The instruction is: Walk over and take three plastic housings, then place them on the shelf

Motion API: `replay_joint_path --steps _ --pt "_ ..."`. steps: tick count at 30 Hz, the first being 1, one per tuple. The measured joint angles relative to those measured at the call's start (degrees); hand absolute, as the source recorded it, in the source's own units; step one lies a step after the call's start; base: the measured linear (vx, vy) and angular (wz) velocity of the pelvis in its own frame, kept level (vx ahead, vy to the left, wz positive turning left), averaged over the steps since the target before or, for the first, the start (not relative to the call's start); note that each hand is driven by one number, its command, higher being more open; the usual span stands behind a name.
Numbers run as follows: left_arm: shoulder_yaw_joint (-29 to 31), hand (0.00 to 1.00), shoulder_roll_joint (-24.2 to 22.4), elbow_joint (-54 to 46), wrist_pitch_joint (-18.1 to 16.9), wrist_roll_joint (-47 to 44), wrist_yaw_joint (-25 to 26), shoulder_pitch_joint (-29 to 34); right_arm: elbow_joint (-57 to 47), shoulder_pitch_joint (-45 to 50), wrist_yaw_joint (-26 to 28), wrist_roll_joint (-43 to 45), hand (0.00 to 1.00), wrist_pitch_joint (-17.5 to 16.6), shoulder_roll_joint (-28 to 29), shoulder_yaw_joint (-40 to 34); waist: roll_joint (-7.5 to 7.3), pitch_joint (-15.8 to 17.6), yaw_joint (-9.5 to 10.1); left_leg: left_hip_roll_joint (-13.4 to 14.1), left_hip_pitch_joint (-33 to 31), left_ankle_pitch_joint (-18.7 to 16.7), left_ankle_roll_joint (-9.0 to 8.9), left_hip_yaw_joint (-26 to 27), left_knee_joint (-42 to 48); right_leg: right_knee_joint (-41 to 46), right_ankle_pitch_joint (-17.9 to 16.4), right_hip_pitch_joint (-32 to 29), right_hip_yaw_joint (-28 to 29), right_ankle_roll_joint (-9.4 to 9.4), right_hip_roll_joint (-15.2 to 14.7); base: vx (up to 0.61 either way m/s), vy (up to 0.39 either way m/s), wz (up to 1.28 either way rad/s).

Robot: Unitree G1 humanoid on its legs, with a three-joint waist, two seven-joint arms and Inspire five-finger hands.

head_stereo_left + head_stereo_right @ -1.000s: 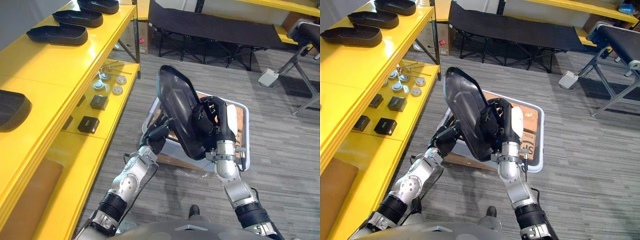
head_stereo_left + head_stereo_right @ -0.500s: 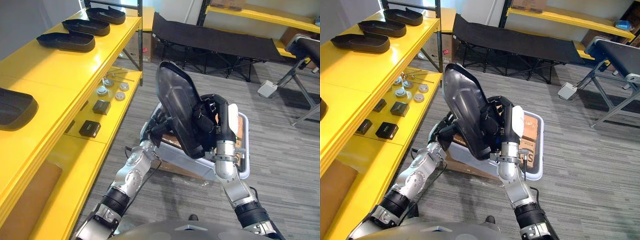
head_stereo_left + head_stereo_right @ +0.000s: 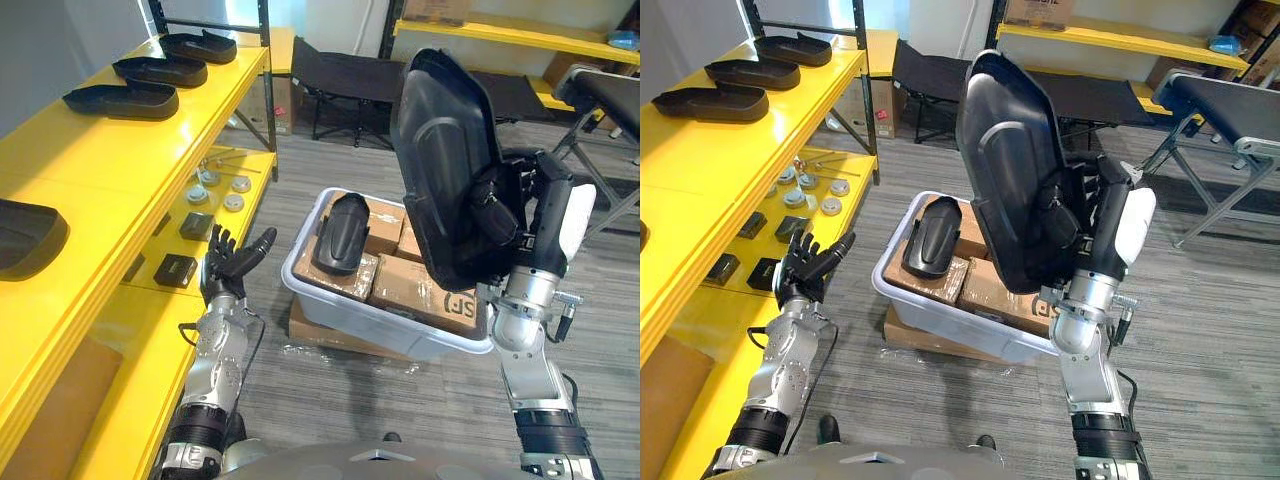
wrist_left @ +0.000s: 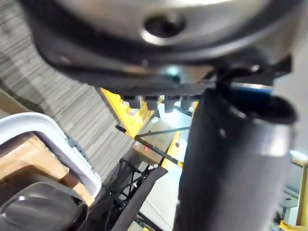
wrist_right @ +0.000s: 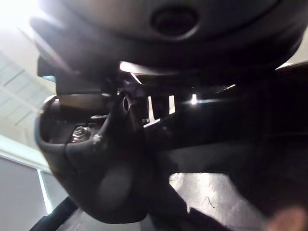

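Note:
A large black plastic housing [image 3: 445,170] stands upright in the air above the white bin [image 3: 330,305], with my right hand [image 3: 510,205] shut on its lower right side. A smaller black housing [image 3: 340,232] lies in the bin on cardboard boxes [image 3: 395,280]. My left hand [image 3: 232,262] is open, fingers spread, in the air between the bin and the yellow shelf [image 3: 110,180], holding nothing. Several black housings [image 3: 120,100] lie on the shelf's top level, and one more housing [image 3: 25,235] lies nearer at the left edge.
The shelf's lower level holds small dark blocks [image 3: 176,270] and round metal parts [image 3: 220,185]. A black cot [image 3: 350,75] stands behind the bin. A grey frame [image 3: 610,110] is at the far right. Grey floor [image 3: 300,370] lies open before the bin.
My right hand has lifted the large housing up and to the right. My left hand let go of it and moved away to the left. The camera has tilted up.

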Motion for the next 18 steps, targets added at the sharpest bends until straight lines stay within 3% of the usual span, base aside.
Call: replay_joint_path --steps 7,8,12,18 --pt "-0.80 1.00 -0.13 -2.29 3.45 -6.95 -12.33 1.42 0.16 0.61 0.33 -0.06 0.00 0.01 -0.01 -2.46 0.80 -0.49 -0.17 0.00 -0.06 -0.12 -0.14 -0.05 -0.01 -0.03 -0.07 -0.01 -0.03 -0.06 -0.02 0.00 0.000 0.00" --pt "-1.15 1.00 0.08 -4.47 4.72 -7.86 -16.76 3.10 0.59 0.61 0.33 -0.05 0.00 -0.01 -0.01 -3.24 0.87 -0.53 -0.19 0.00 -0.11 -0.13 -0.15 -0.06 -0.01 -0.06 -0.08 -0.03 -0.05 -0.06 -0.02 0.00 0.000 0.00" --pt "-5.27 1.00 2.05 -8.90 7.78 -12.17 -26.51 4.69 3.78 0.48 0.21 -0.12 0.00 -0.08 -1.68 -3.72 1.11 -0.66 0.16 -0.01 -0.29 -0.14 -0.17 -0.22 -0.01 -0.07 -0.15 -0.02 -0.32 -0.14 -0.04 0.00 0.000 0.01" --pt "-6.25 1.00 2.64 -9.32 7.76 -14.09 -35.43 4.92 4.71 0.43 0.23 0.08 0.00 -0.12 -2.40 -3.96 1.71 -1.01 -0.08 -0.01 -0.32 0.01 0.02 -0.29 -0.01 -0.11 -0.17 0.01 -0.49 -0.17 -0.04 0.00 0.000 0.00"
